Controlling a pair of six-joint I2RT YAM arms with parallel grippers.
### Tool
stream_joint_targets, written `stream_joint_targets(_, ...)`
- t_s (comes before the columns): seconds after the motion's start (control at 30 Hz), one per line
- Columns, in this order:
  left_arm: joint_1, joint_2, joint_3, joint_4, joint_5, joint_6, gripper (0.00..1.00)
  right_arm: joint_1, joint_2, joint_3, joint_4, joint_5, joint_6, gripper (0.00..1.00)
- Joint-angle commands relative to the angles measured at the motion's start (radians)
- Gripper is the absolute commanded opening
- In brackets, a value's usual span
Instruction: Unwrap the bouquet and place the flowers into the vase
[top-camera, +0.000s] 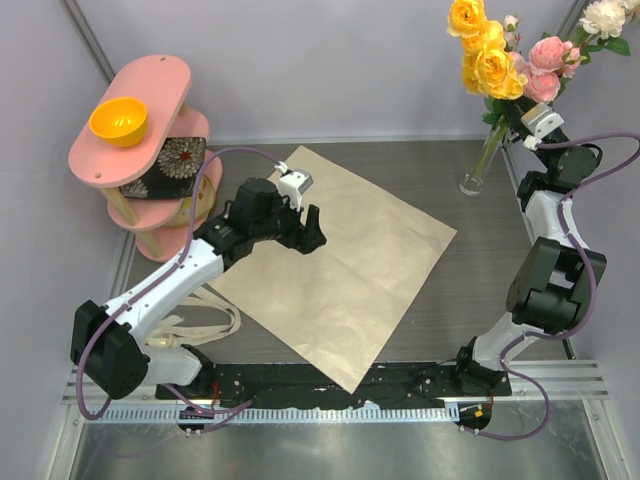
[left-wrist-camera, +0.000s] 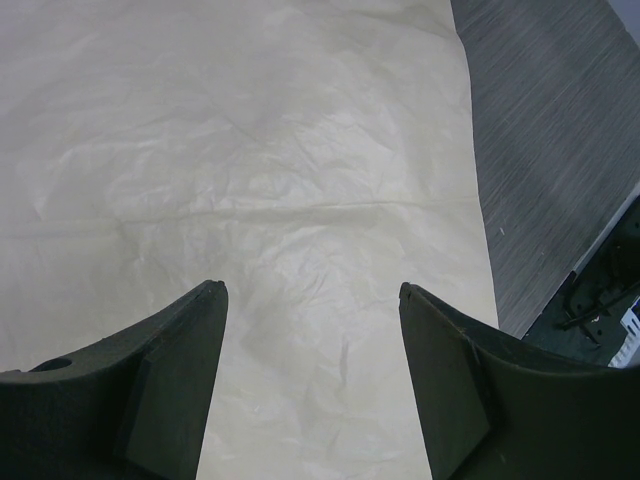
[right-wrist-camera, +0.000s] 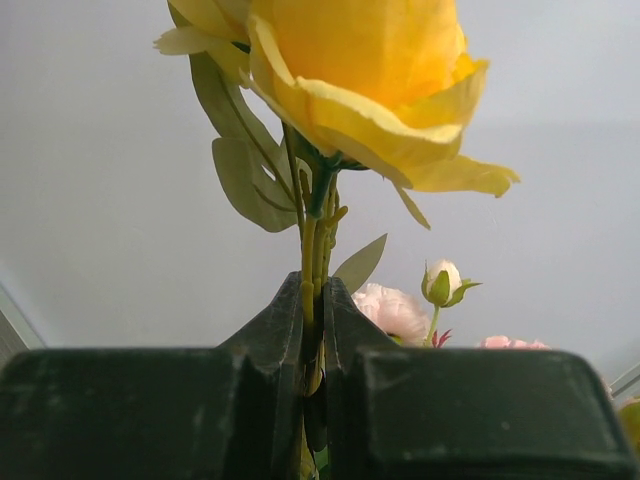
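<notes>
— As you look down from above, what fills the upper right of the frame?

— Large yellow, pink and cream-white rose-like flowers (top-camera: 497, 58) on thin green stems. They stand upright, and the stems run down into the slim clear glass vase (top-camera: 477, 168), which stands on the grey table (top-camera: 470, 290) near the right wall.

— Is an arm on them?

— Yes. The right gripper (top-camera: 518, 116) is pinching the stems just under the blooms. From the wrist view, its dark fingers (right-wrist-camera: 285, 320) press together on the green stems, with a big yellow bloom (right-wrist-camera: 370, 70) right above.

— And the wrapping?

— A light tan sheet of kraft paper (top-camera: 340, 260) lies spread flat, like a tilted square, across the middle of the frame, well apart from the vase.

— Where is the other arm?

— The left gripper (top-camera: 302, 230) hangs over the paper's upper left part, claw spread wide, holding nothing. Its wrist view shows only creased paper (left-wrist-camera: 250, 150) between the two fingers.

— Anything else?

— In the upper left stands a pink tiered shelf (top-camera: 165, 75) with an orange bowl (top-camera: 118, 120) on top and a black floral-patterned box (top-camera: 172, 162) on the tier below.
</notes>
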Motion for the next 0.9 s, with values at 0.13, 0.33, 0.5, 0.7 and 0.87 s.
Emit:
stream_joint_targets(0.13,0.010,0.004,0.010,0.058,0.020,-0.009,0.73,-0.009,0.019,0.062,0.028,0.002,-0.001,0.01)
stream_joint_targets(0.33,0.013,0.007,0.007,0.058,0.025,-0.009,0.73,-0.011,0.048,0.073,0.027,0.008,0.005,0.01)
stream_joint_targets(0.5,0.015,0.010,0.007,0.060,0.028,-0.013,0.73,-0.013,0.073,0.087,0.030,0.014,0.015,0.01)
stream_joint_targets(0.7,0.016,0.010,0.008,0.061,0.030,-0.014,0.73,-0.016,0.096,0.111,0.017,0.025,0.045,0.01)
stream_joint_targets(0.87,0.018,0.010,0.007,0.063,0.030,-0.017,0.73,-0.019,0.108,0.119,0.001,0.048,0.074,0.01)
